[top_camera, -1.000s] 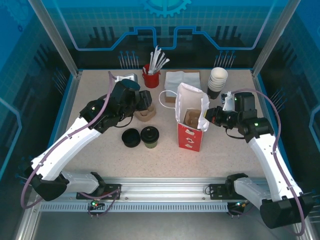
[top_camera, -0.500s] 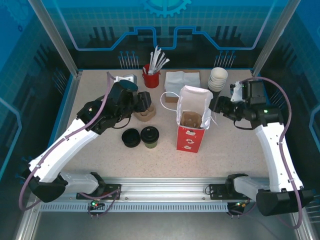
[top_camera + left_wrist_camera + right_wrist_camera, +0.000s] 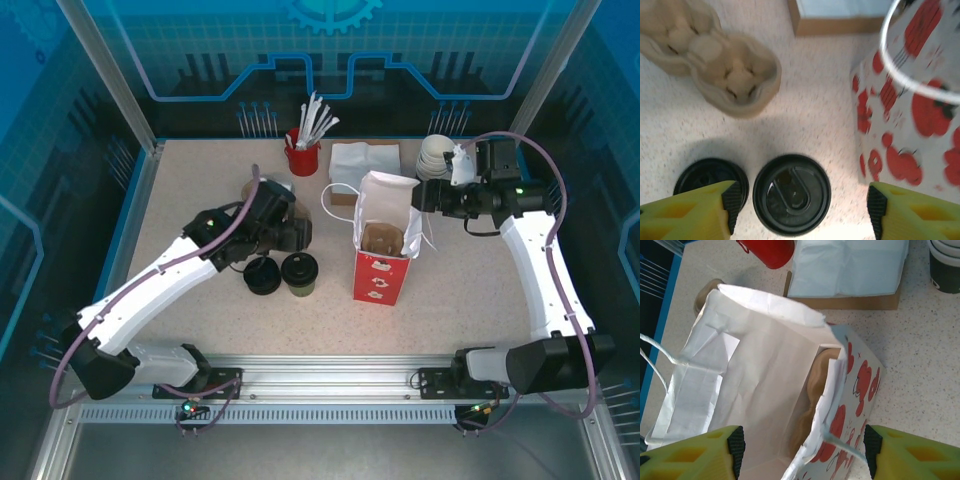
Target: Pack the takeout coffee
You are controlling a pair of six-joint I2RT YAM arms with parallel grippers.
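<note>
One olive-brown paper takeout coffee cup with a round black lid (image 3: 791,194) stands on the speckled desk (image 3: 815,115), between one squat stack of black lids (image 3: 707,177) and one red-and-white paper bag (image 3: 910,100). The left fingers (image 3: 690,212) are spread apart above it. The right fingers (image 3: 910,450) are spread apart over the bag, empty.

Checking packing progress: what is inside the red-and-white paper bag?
A brown pulp cup carrier sits inside the paper bag, with no cup seen in it. The bag's walls hide its lower part. The takeout coffee stands outside on the table.
</note>
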